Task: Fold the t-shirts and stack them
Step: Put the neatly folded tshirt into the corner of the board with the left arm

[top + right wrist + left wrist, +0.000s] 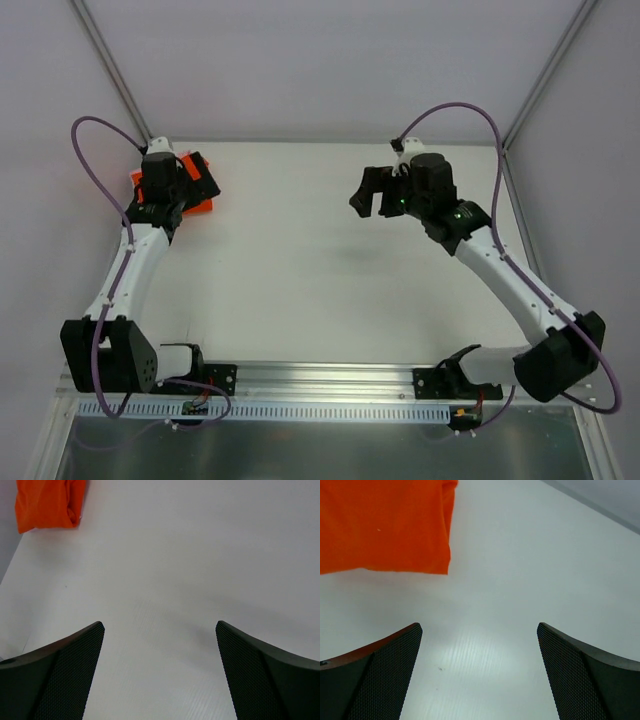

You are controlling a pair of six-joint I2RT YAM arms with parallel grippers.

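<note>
Left pincer [479, 628] hangs wide open and holds nothing. Its two dark, mesh-textured fingers [385, 675] frame only bare table. Right pincer [160, 626] is spread just as wide and is equally empty, hovering over the table [300, 280] at about one o'clock in the overhead view.

An orange-red shirt [385, 525] lies at about ten o'clock on the table, near the far left corner, partly under the left arm's wrist. From the left wrist camera it sits at eleven o'clock, apart from the fingers. It is a compact, roughly rectangular bundle of soft matte cloth with one straight folded edge and a rounded, doubled corner. No pink shirt shows in any view, and whether it lies beneath the orange one cannot be told.

The table is smooth, white and faintly ribbed, with a soft sheen.

The fold looks finished and let go. To do this step well, the left arm should probably lift straight up and away so that no finger catches the loose edge and drags the bundle open.
</note>
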